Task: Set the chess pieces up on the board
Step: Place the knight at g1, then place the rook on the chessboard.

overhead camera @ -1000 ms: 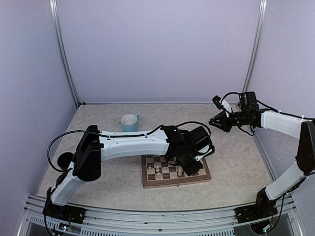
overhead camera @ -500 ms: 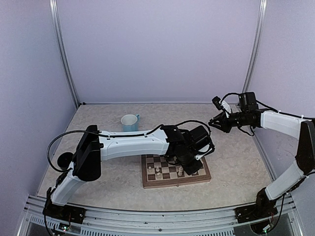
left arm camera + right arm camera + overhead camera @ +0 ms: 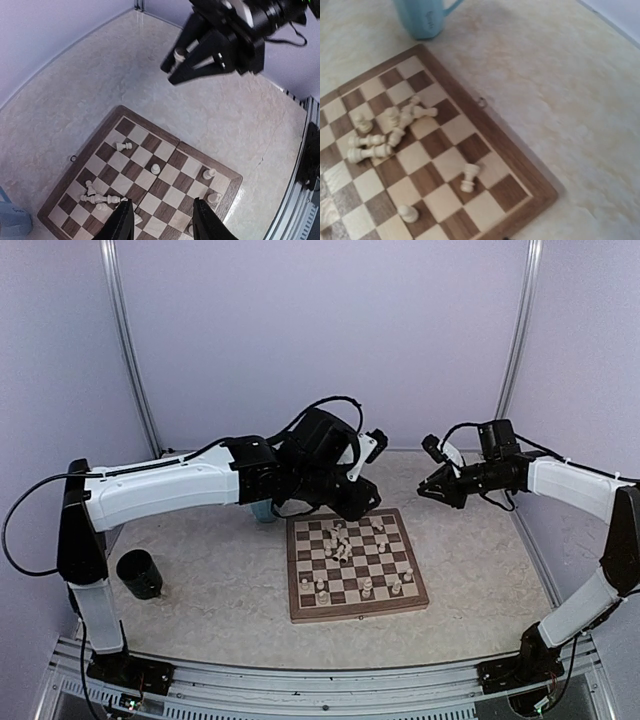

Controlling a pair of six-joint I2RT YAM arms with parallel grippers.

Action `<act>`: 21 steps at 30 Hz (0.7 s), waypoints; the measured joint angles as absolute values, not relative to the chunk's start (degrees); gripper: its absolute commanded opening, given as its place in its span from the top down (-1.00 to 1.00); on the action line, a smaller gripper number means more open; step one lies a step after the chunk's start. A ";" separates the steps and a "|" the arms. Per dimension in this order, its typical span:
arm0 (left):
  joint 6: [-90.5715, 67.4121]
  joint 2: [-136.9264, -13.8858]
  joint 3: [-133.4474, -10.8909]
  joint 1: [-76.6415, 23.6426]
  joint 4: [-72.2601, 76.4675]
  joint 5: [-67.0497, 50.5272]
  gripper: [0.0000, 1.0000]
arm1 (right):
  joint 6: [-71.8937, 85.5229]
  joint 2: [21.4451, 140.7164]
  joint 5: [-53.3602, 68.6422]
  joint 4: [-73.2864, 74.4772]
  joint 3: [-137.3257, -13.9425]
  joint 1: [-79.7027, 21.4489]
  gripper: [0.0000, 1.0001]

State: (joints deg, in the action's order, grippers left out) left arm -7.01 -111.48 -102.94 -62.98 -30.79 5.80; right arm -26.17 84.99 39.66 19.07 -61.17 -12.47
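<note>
The board (image 3: 350, 613) lies mid-table with cream chess pieces on it. A heap of them (image 3: 340, 540) lies toppled near its middle, and a few pieces (image 3: 367, 588) stand along the front rows. My left gripper (image 3: 365, 502) hangs high over the board's far edge, open with nothing between its fingers (image 3: 122, 222). Below it, the left wrist view shows the board (image 3: 215, 162), a piece on its side (image 3: 122, 146) and a standing piece (image 3: 155, 169). My right gripper (image 3: 430, 488) hovers behind the board's far right corner, shut on a small pale piece (image 3: 178, 52).
A light blue mug (image 3: 422, 17) stands behind the board's far left corner, mostly hidden by my left arm in the top view. A black cup (image 3: 140, 573) sits at the left of the table. Pale walls and metal posts enclose the table.
My left arm has risen from low over the board's front right squares to high behind it, and its gripper has opened. The right arm has barely moved.
</note>
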 measured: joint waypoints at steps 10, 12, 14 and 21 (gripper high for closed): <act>-17.34 -105.27 -86.70 -56.95 -14.04 -2.31 0.18 | -32.23 84.68 33.52 24.64 -61.95 -21.80 0.80; -18.72 -105.27 -85.78 -56.38 -12.73 -3.60 0.17 | -33.19 85.41 32.49 26.17 -63.11 -22.90 0.80; -19.51 -105.27 -85.41 -55.83 -11.38 -4.54 0.17 | -33.91 87.18 31.66 27.29 -64.93 -23.29 0.81; -20.75 -105.25 -82.81 -55.20 -8.60 -5.96 0.17 | -35.99 95.02 27.83 31.24 -67.77 -23.46 0.69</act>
State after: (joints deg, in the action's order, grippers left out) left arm -20.75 -105.25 -82.81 -55.20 -8.60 -5.96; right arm -35.99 95.02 27.83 31.24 -67.77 -23.46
